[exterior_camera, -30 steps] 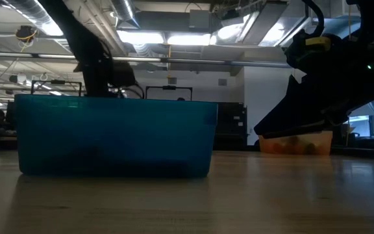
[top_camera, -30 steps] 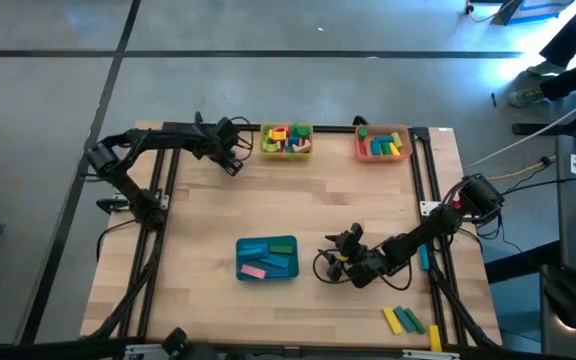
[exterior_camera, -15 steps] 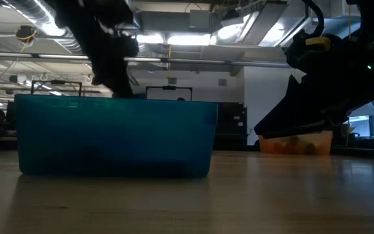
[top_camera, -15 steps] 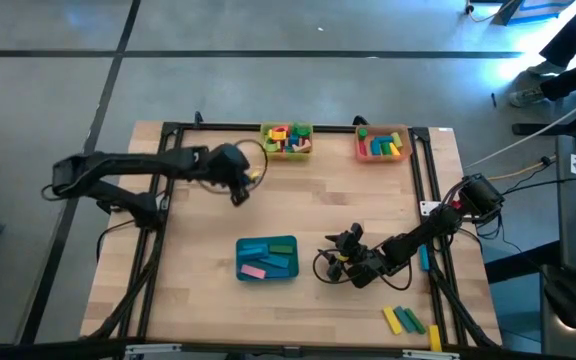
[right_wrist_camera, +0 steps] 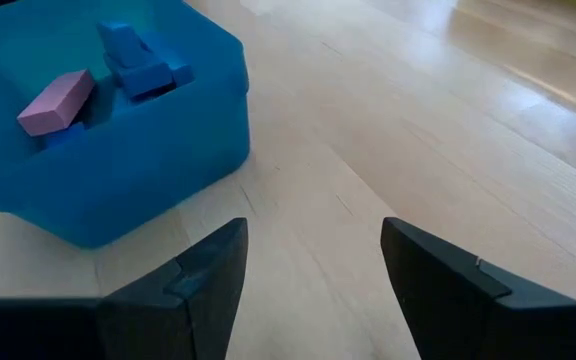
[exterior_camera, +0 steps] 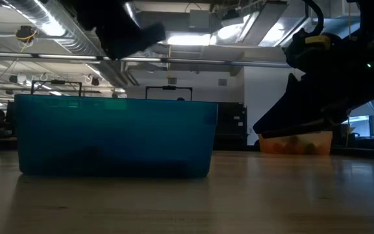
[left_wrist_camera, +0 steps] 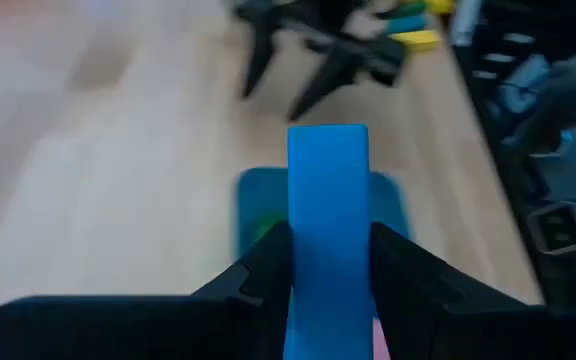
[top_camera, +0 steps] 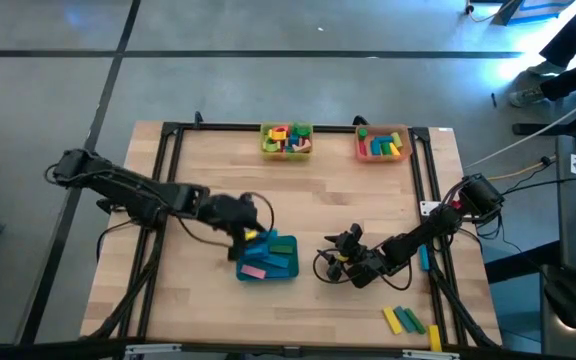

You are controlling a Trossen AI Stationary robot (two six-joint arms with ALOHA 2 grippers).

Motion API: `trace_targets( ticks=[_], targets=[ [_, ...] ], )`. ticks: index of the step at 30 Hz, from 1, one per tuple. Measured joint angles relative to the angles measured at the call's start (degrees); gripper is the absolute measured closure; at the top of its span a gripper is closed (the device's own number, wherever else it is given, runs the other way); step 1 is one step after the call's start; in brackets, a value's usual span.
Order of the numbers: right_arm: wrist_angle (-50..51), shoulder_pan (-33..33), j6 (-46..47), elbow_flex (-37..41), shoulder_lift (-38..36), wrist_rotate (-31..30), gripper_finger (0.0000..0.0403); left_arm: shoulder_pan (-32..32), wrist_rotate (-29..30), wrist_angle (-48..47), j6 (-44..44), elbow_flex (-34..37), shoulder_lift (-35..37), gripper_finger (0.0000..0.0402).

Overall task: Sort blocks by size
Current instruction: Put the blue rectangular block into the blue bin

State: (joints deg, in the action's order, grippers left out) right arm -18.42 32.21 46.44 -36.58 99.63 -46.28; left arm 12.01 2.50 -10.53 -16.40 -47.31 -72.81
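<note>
My left gripper point(top_camera: 247, 236) hangs above the far left corner of the teal tray point(top_camera: 290, 270) and is shut on a long blue block point(left_wrist_camera: 328, 190). In the tray lie a pink block point(right_wrist_camera: 56, 101) and blue blocks point(right_wrist_camera: 136, 60). My right gripper point(top_camera: 338, 262) stands open, low over the table just right of the teal tray, with nothing between its fingers point(right_wrist_camera: 200, 275). In the low view my left gripper point(exterior_camera: 125, 29) is a dark shape high above the teal tray point(exterior_camera: 115, 136). My left gripper pinches the blue block by its two long sides point(left_wrist_camera: 328, 280) between its two fingers point(left_wrist_camera: 268, 262). The block lies along the fingers and sticks out well past their tips. The fingers slant down toward the tray, and the block is lifted clear.
A yellow tray point(top_camera: 265, 147) and an orange tray point(top_camera: 358, 150) with mixed blocks stand at the far edge. Loose yellow and green blocks point(top_camera: 404, 320) lie at the near right corner, a blue bar point(top_camera: 423, 258) by the right rail. Bare wood lies between the trays.
My left gripper has swung from beside the yellow tray at the far edge toward the near edge and the right, to above the teal tray. It has risen and turned on the way.
</note>
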Motion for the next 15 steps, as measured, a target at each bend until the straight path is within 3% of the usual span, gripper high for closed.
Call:
trace_targets(
  ticks=[6, 15],
  targets=[
    [-1.0, 0.01, 0.0, 0.0, 0.0, 0.54, 0.0169, 5.47, 1.58, 7.7, 0.01, -0.02, -5.58, 0.0301],
    [-1.11, 0.02, -0.02, 0.02, 0.0, 0.92, 0.0169, 6.64, 4.4, 12.8, -0.28, -0.02, -15.57, 0.03]
  ],
)
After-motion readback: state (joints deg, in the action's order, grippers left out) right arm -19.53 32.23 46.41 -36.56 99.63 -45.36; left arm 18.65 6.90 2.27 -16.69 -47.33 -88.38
